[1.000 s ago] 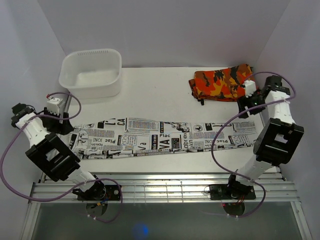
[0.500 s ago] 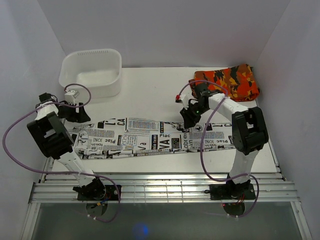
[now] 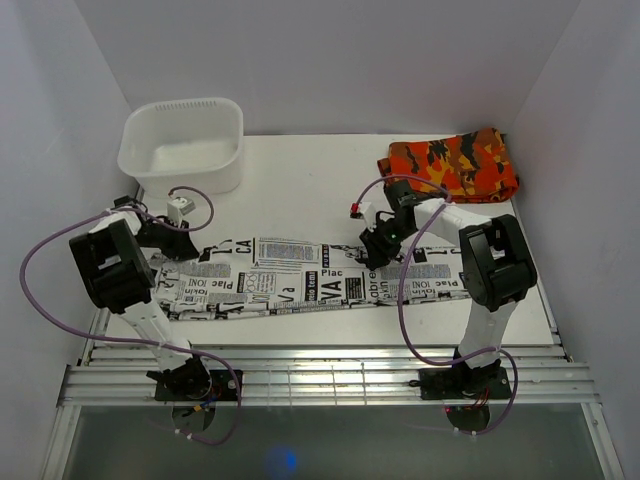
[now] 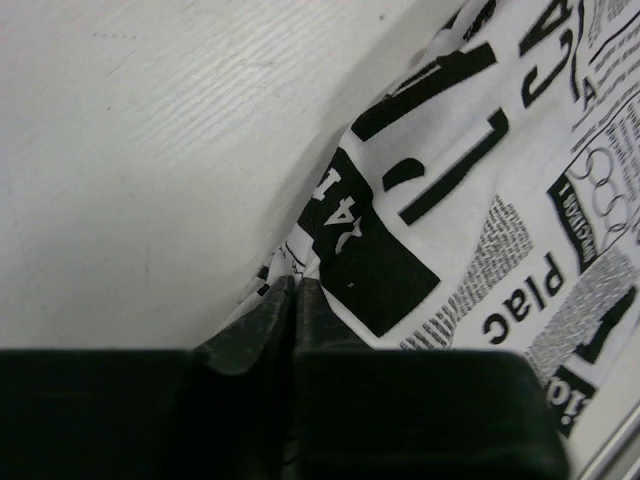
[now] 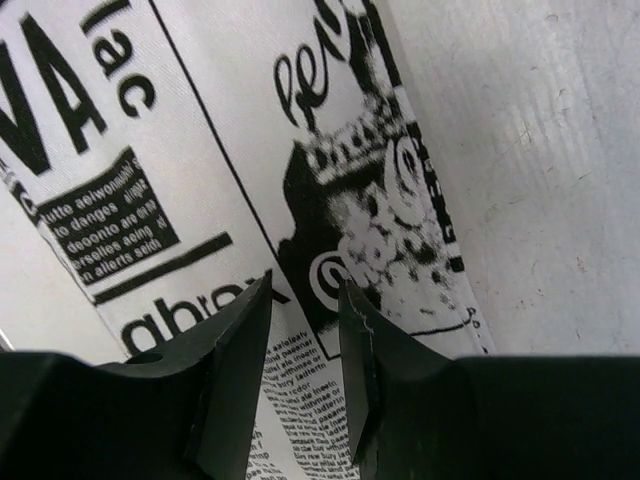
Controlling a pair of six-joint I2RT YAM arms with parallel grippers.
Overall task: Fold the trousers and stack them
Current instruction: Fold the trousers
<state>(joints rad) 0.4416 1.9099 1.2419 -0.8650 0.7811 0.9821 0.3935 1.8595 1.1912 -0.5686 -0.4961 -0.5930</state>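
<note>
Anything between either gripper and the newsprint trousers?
Nothing visible. The left gripper is shut on the far edge of the long white newspaper-print fabric trousers. The right gripper is open, its fingertips over the fabric, in from the same far edge.

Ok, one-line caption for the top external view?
Newspaper-print trousers lie stretched across the table, left fingers near their left end, right fingers right of centre; white tub and camouflage garment behind.

trousers [image 3: 300, 275] laid flat, white tub [image 3: 185, 178] behind
</note>
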